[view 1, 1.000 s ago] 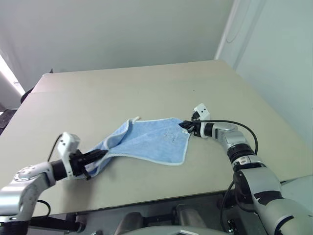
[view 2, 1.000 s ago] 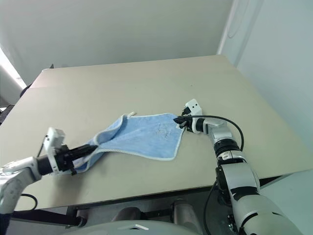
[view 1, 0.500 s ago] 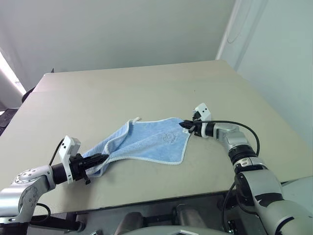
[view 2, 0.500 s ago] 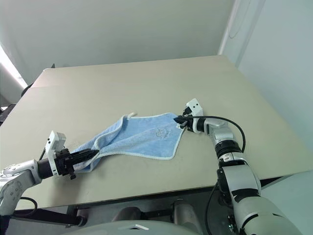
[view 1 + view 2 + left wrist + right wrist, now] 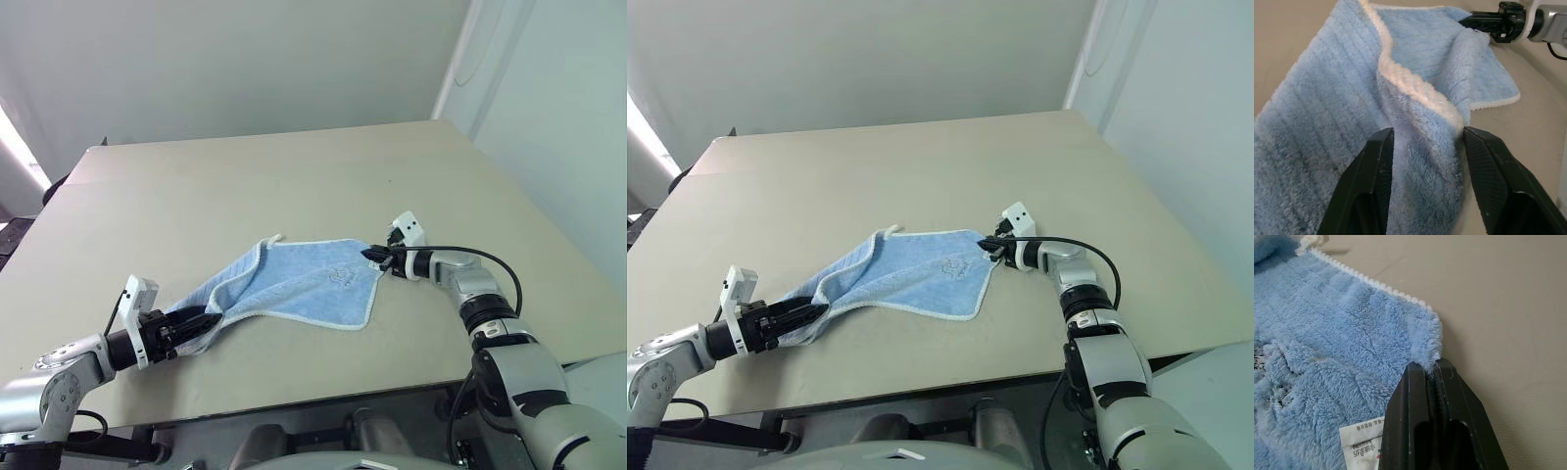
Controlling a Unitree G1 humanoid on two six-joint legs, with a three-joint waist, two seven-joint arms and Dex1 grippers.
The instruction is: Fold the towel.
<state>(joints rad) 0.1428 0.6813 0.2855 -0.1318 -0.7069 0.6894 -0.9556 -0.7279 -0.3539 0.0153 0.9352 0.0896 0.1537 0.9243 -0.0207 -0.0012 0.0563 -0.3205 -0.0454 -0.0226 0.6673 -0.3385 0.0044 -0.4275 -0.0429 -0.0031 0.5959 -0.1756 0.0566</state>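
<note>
The room has plain pale walls, and the big tan table (image 5: 294,176) is flat and smooth. The towel (image 5: 294,279) lies stretched across its near middle. It looks soft, light and floppy, so it will sag and bunch; corners and edges are the best places to grab. The right claw (image 5: 375,256) is pinched tight on the right corner. The left claw (image 5: 1425,142) stands apart around the bunched left end.

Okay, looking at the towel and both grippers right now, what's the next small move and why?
Probably draw the left gripper back off the towel. Its fingers stand apart around the bunched corner, which lies on the table, so that end looks released. The right gripper is shut on the opposite corner.
</note>
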